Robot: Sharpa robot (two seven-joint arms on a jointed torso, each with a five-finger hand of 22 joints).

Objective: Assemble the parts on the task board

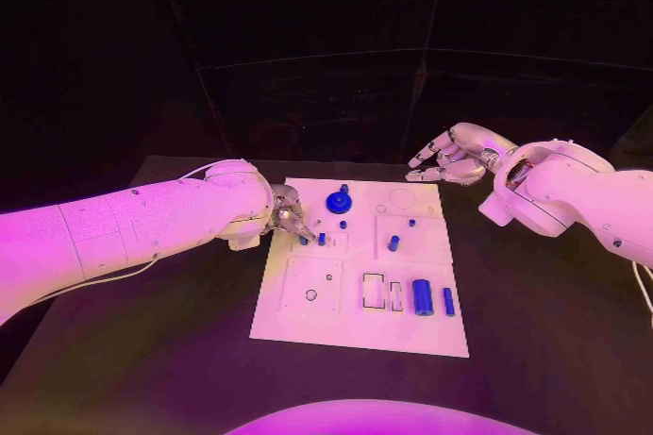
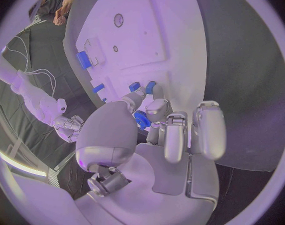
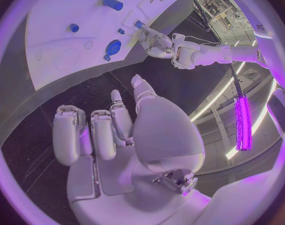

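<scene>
Two hands: both in frame over the black table.
Left hand: low at the far-left part of the task board; fingers curled, tips pinching a small blue part. The wrist view shows the blue piece caught between thumb and fingers.
Just beyond left fingertips: two short blue pegs on the board, close to the hand; a smaller blue peg next to them.
Further from left hand: round blue knob near the board's far edge; blue peg toward the board's middle.
Farthest from left hand: large blue cylinder lying flat near the board's front right, thin blue pin beside it, apart from it.
Right hand: raised off the board's far right corner, fingers spread and slightly bent, nothing held, touching nothing.
Below right hand: bare table; the board's far edge is the nearest thing, the small blue peg on the board's far right part the nearest part.
Task board: white, flat, mid-table, between the two arms.
</scene>
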